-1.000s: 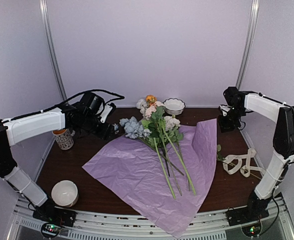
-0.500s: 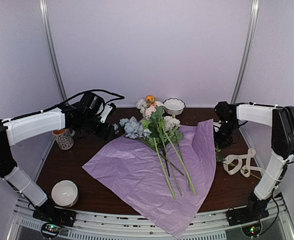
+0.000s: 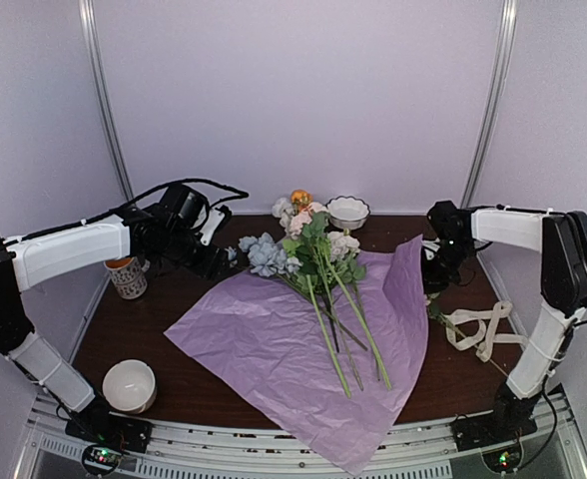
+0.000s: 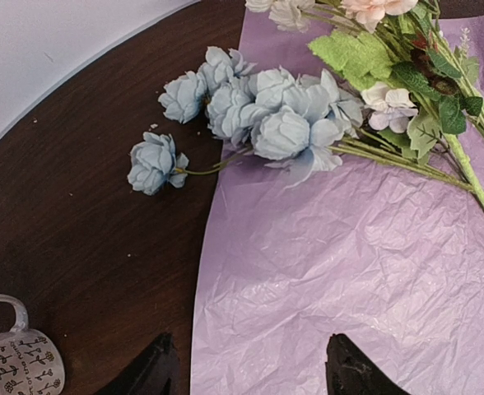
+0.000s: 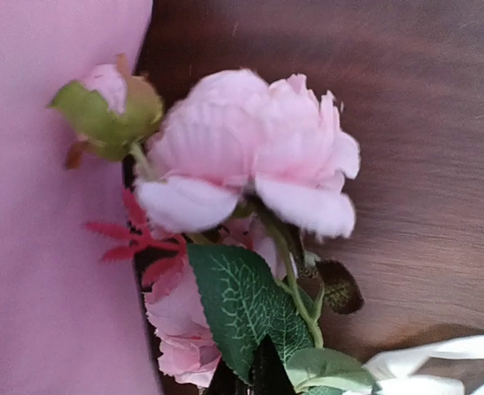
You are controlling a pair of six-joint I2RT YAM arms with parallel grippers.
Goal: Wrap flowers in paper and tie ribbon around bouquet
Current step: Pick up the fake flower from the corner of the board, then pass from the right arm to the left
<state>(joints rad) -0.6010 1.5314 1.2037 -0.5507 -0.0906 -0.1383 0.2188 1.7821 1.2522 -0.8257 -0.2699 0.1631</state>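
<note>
as right arm [image 3: 518, 228] folds inward, right gripper [image 3: 435, 281] closed

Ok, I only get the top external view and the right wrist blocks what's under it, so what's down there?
Observer: A pink flower with a green leaf, beside the paper edge.
Operator: Are the right jaws on it?
Observer: They're shut right at that leaf; whether they pinch it, I can't tell.
Operator: And the left jaws?
Observer: Open, straddling the paper's edge, with the blue blooms ahead of them.
</note>
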